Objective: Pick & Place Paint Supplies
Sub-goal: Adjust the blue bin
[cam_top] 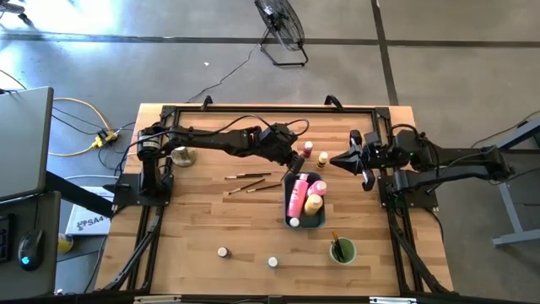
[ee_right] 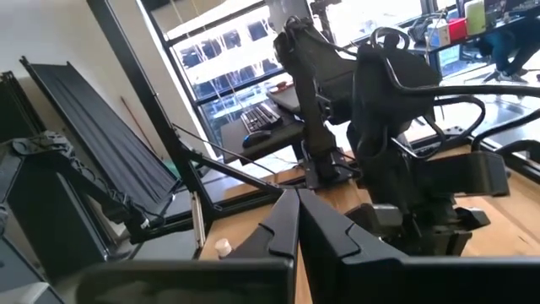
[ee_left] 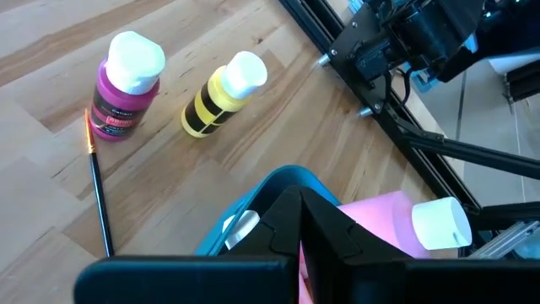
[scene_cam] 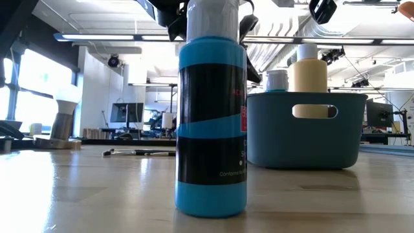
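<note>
My left gripper [cam_top: 297, 163] [ee_left: 300, 211] is shut on nothing and hovers over the far end of the blue-grey tray [cam_top: 321, 209] [ee_left: 278, 181]. In the tray lie two pink squeeze bottles [cam_top: 296, 196] [ee_left: 384, 221], a yellow one [cam_top: 314, 203] and a tiny jar [cam_top: 294, 222]. Just beyond the tray, a magenta jar [cam_top: 308, 146] [ee_left: 125, 89] and a yellow jar [cam_top: 322, 157] [ee_left: 221, 95] stand on the table. Three brushes [cam_top: 248, 177] lie left of the tray. My right gripper [cam_top: 332, 160] [ee_right: 295, 221] is shut, level, and points toward the left arm.
A green cup [cam_top: 342, 251] holding a brush stands near the front right. Two small jars [cam_top: 223, 252] [cam_top: 272, 263] stand near the front edge; the latter, blue [scene_cam: 211, 123], fills the low view. A round object [cam_top: 183, 156] sits by the left arm's base. A black frame [cam_top: 253, 109] rims the table.
</note>
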